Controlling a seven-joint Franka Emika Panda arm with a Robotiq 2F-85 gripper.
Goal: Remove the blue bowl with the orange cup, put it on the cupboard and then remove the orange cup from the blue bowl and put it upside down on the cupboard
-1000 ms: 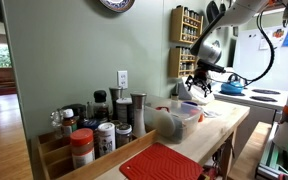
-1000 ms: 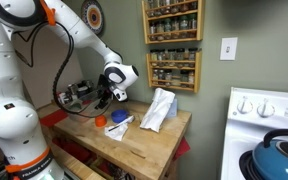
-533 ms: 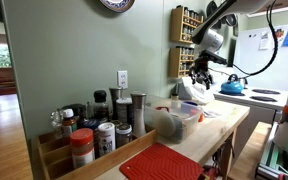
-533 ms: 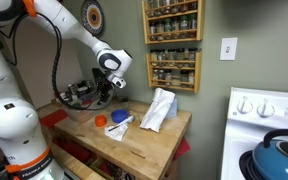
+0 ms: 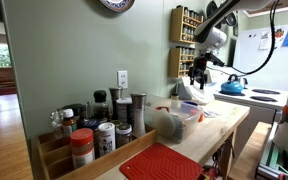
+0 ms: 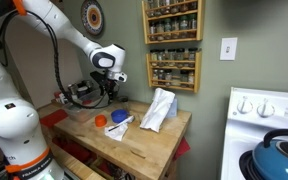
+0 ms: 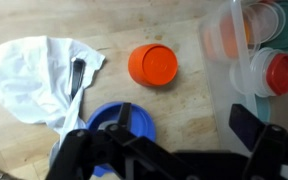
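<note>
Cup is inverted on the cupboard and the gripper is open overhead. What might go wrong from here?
The open gripper hangs over the blue bowl and the orange cup. A careless sideways retreat might knock the inverted cup along the cupboard. The white cloth lies right beside the bowl, so a snagged finger could drag it into the bowl. The clear container of jars stands close to the cup.

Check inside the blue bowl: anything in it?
The visible part of the blue bowl shows only bare blue, nothing in it. The orange cup sits outside it on the cupboard. The bowl's remaining part is hidden behind the open jaws, so unconfirmed there.
</note>
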